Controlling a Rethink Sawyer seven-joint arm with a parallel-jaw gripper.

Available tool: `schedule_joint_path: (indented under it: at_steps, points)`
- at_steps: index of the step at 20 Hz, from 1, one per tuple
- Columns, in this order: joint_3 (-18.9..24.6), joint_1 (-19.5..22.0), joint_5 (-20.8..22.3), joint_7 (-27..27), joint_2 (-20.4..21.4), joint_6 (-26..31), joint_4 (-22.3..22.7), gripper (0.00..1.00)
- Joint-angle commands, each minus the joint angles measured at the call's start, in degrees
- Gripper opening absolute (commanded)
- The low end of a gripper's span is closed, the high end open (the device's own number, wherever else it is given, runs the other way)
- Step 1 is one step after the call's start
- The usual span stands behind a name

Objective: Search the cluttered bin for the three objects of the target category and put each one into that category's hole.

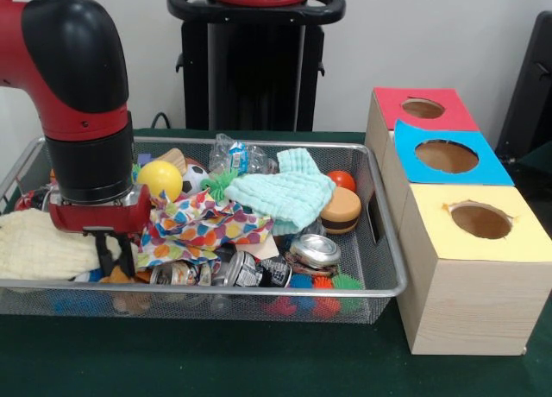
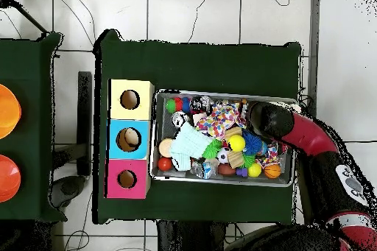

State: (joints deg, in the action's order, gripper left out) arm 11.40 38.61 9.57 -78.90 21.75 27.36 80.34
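Note:
The wire mesh bin [image 1: 259, 287] is full of clutter; it also shows in the overhead view [image 2: 221, 93]. My gripper [image 1: 116, 255] is lowered into the bin's front left corner, next to a cream cloth [image 1: 34, 246]. Its two black fingers [image 1: 128, 257] stand apart, open, with nothing visibly held. A small orange thing [image 1: 115, 277] lies just under them; I cannot tell what it is. No plush animal shows clearly. The red-ringed hole [image 1: 423, 109] is on the farthest box to the right of the bin, and it also shows in the overhead view [image 2: 127, 179]. In the overhead view the arm [image 2: 276, 121] hides the gripper.
The bin holds a yellow ball [image 1: 159, 179], a spotted cloth [image 1: 198, 224], a mint cloth [image 1: 285, 197], a toy burger [image 1: 341, 210] and tins [image 1: 315, 250]. The blue-ringed hole [image 1: 446, 156] and the yellow-ringed hole [image 1: 480, 220] are nearer on the box row.

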Motion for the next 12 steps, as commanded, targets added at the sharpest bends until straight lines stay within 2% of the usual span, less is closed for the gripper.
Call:
schedule_joint_path:
  at_steps: [1, 12]
  points:
    - [3.22, 0.46, 3.61, -1.03, -1.43, -2.41, 1.57, 0.0]
    - [3.04, 0.27, 3.61, -1.06, -1.44, -2.17, 1.32, 0.0]
